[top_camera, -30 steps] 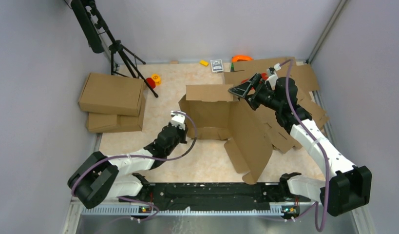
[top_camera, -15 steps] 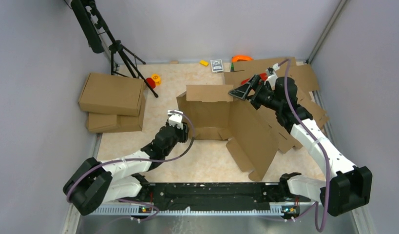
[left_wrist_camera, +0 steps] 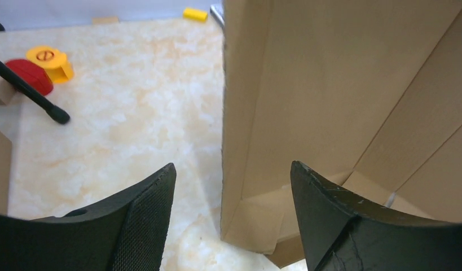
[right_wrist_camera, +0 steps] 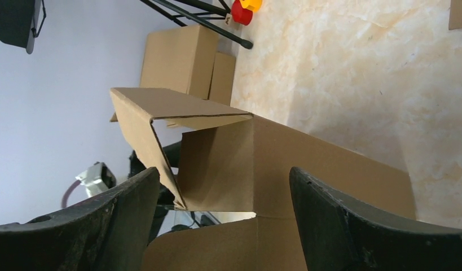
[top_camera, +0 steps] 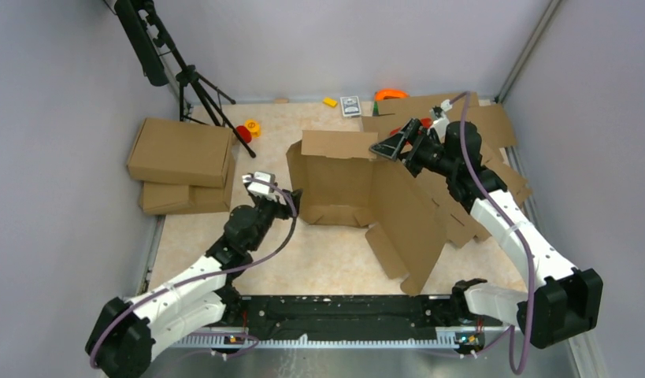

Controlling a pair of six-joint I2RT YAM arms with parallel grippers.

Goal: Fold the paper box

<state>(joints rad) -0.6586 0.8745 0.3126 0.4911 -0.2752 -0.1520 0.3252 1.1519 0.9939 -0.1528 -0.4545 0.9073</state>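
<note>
Box [top_camera: 342,185] stood mid-table, half-folded: back wall upright, top flap bent over, right panel leaning outward. Left gripper [left_wrist_camera: 231,169] at box's left wall, jaws wide, vertical edge between them, untouched. Right gripper [top_camera: 391,146] at box's upper right corner, jaws wide, holding nothing. Open tabletop [top_camera: 319,260] left of and before box. Cardboard sheets [top_camera: 492,130] crowded right of box.

Paper box [top_camera: 342,185]: plain brown corrugated, half-erected in the middle of the tabletop [top_camera: 335,264]. Rear wall upright, top flap creased over. Left side wall standing, short flap folded in at its base. Big right panel with tabbed edges leans, slanting toward the near edge.
</note>
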